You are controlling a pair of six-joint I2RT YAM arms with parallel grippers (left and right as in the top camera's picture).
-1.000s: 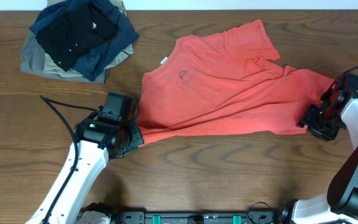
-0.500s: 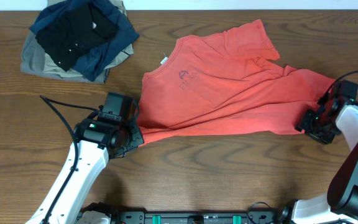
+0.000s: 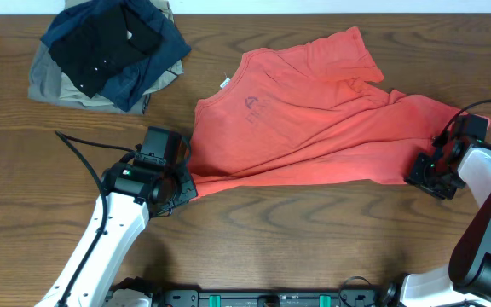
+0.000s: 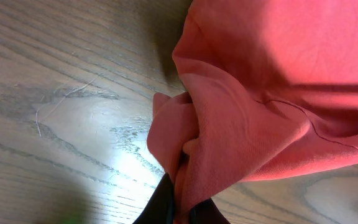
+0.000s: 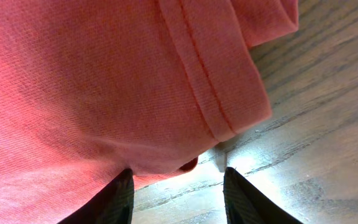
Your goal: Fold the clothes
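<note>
Two grippers are at the shirt [image 3: 305,128], spread across the middle of the table [image 3: 314,256]. My left gripper [image 4: 182,208] pinches a bunched corner. My right gripper [image 5: 178,186] has crept onto the hem by the right edge, jaws narrowing but not yet gripping, so I judge folding can begin shortly.

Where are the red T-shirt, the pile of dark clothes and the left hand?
red T-shirt [image 3: 301,128], overhead view, on the chest.
pile of dark clothes [image 3: 101,47], overhead view, on the black top layer.
left hand [image 4: 182,211], left wrist view, between its fingertips.
</note>
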